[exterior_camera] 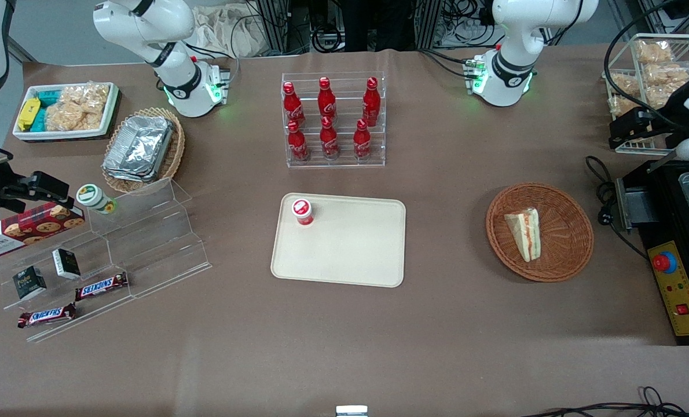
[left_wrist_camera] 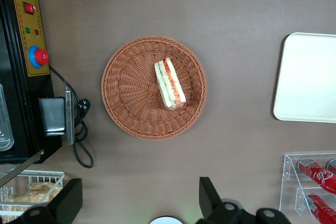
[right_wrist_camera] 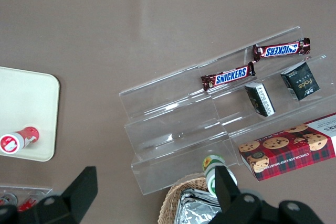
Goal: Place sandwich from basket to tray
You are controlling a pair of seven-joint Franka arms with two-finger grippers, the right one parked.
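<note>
Nothing is done yet, as I read it: the sandwich [exterior_camera: 526, 233] lies on its side in the round wicker basket [exterior_camera: 564, 208], slightly off the basket's centre. My gripper [left_wrist_camera: 137, 202] hangs high above the worktop [exterior_camera: 449, 324], well apart from the basket, fingers spread wide and holding nothing. The beige tray [exterior_camera: 350, 249] sits well apart from the basket, toward the parked arm's end, carrying only a small red-capped cup [exterior_camera: 302, 211] near one corner. The whole job remains, I judge: descend, grasp, lift, carry across, release on the tray.
</note>
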